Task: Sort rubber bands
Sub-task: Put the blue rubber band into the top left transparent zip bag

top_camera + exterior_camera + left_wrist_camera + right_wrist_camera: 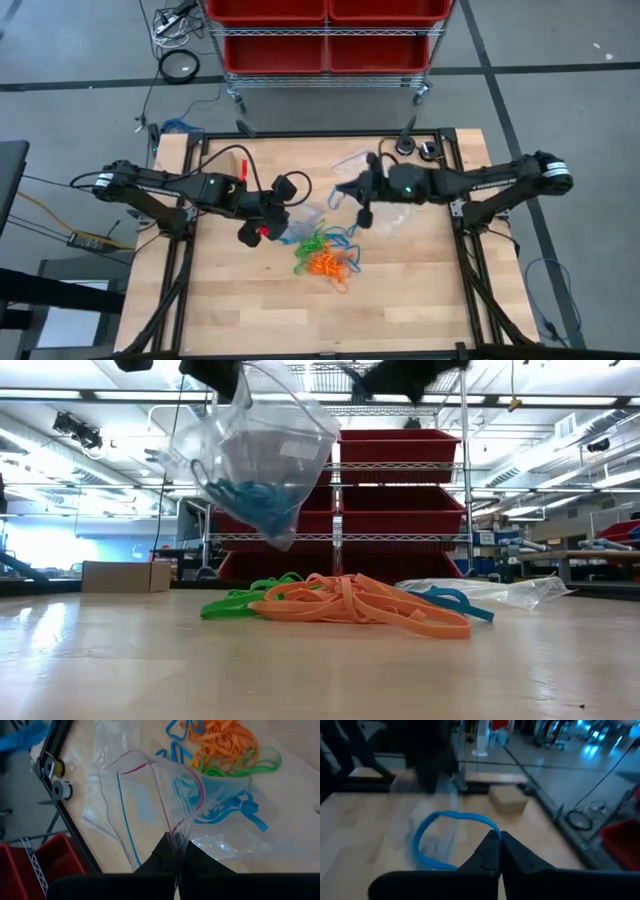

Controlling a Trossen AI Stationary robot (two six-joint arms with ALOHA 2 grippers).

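Blue band pinched, bag held up: risks at the hand-over.

High view: left end effector and right end effector hang over the surface, close together, with the rubber bands piled below them.
Low view: the clear zip bag hangs tilted, blue bands inside; a tilt further could spill them onto the orange and green heap.
Left wrist view: left end effector is clamped on the bag's rim; a thin pinch that may slip.
Right wrist view: right end effector is closed on a blue rubber band; the loop dangles and could snag the bag's edge or drop outside.
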